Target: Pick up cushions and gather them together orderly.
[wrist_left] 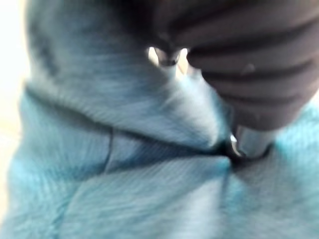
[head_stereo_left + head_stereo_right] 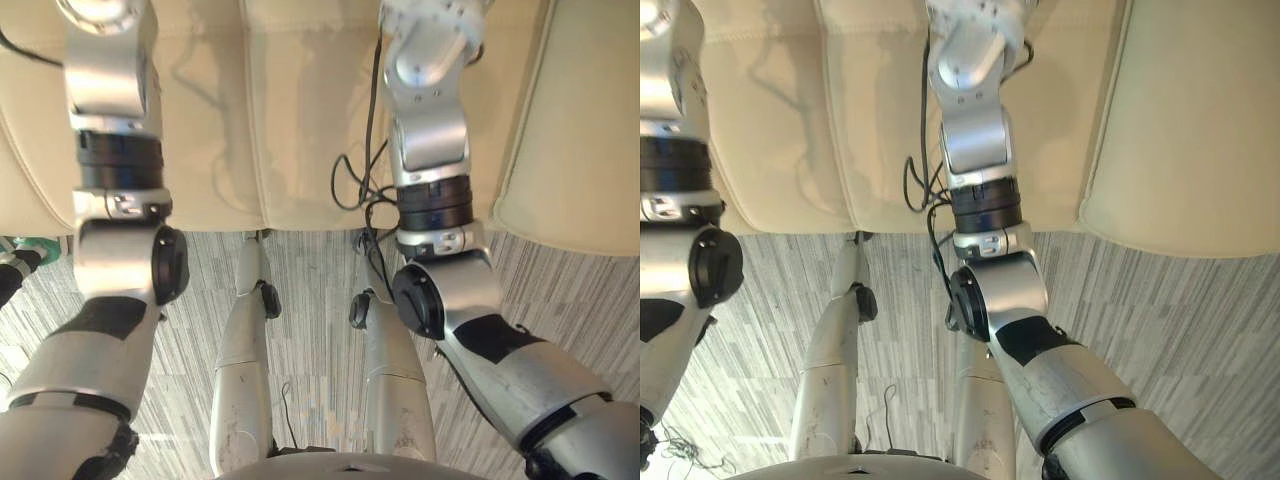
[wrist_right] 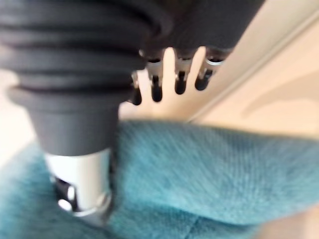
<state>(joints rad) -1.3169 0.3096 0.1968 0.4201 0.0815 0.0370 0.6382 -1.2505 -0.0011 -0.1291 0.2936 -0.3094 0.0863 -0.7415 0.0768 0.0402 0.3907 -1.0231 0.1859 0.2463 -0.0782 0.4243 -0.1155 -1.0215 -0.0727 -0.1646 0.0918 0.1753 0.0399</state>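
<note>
the likeliest slip from here is a half-made hold. the left hand (image 1: 249, 142) has its thumb sunk deep into a fold of the teal cushion (image 1: 124, 169), but its fingers are hidden behind the dark cover, so i cannot tell whether they close on the plush. if only the thumb bears, so soft a cushion could sag and roll away on a lift.

the right hand (image 3: 79, 174) looks no surer: its thumb presses into the fur, while its fingers (image 3: 180, 74) stand straight and a little apart, clear of the fabric, just past the cushion's far edge. a lift from that pose would more likely shove the cushion along or skew it than raise it.

the cushion lies directly under both hands, touching each thumb—with the cream sofa (image 3: 279, 99) just beyond it, where both arms reach.
</note>
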